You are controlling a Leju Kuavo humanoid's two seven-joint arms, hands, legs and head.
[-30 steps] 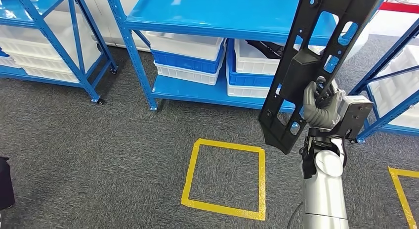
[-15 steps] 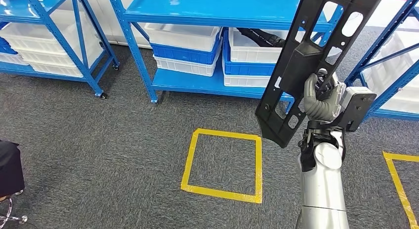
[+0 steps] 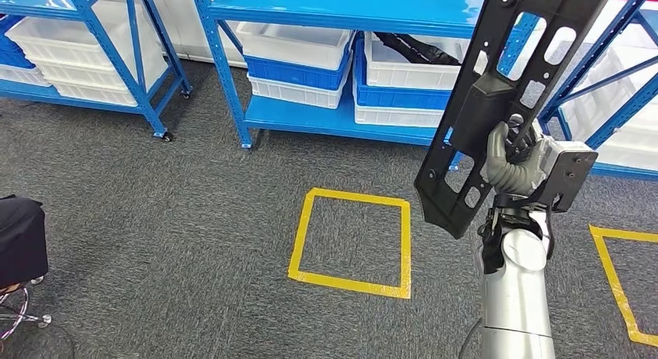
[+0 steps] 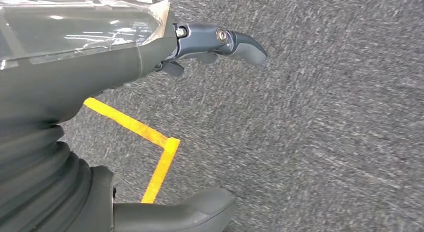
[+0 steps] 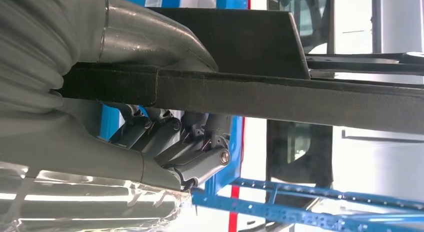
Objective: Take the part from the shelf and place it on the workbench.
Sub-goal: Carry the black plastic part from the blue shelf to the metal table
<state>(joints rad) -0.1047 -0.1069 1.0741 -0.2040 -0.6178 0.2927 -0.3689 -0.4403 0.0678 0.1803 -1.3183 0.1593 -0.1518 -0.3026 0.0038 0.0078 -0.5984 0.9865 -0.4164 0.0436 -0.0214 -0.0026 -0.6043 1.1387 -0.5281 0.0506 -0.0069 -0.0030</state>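
Note:
A long black part (image 3: 496, 103) with cut-out slots stands nearly upright and tilted, held in front of the blue shelf (image 3: 334, 119). My right hand (image 3: 512, 161) grips it around its thick middle section. In the right wrist view the part (image 5: 280, 94) runs across the picture, with my thumb over one side and my dark fingers (image 5: 200, 142) curled on the other. My left hand (image 4: 100, 56) hangs above the grey carpet, fingers apart and holding nothing.
White and blue bins (image 3: 295, 45) sit on the shelf's lower level, one holding black parts (image 3: 423, 49). A yellow tape square (image 3: 353, 243) marks the carpet ahead, another tape outline (image 3: 613, 274) lies at right. A black seat (image 3: 19, 239) stands at the left edge.
The whole picture has shifted, so the camera has moved relative to the shelves. My right hand holds the black part the same way throughout.

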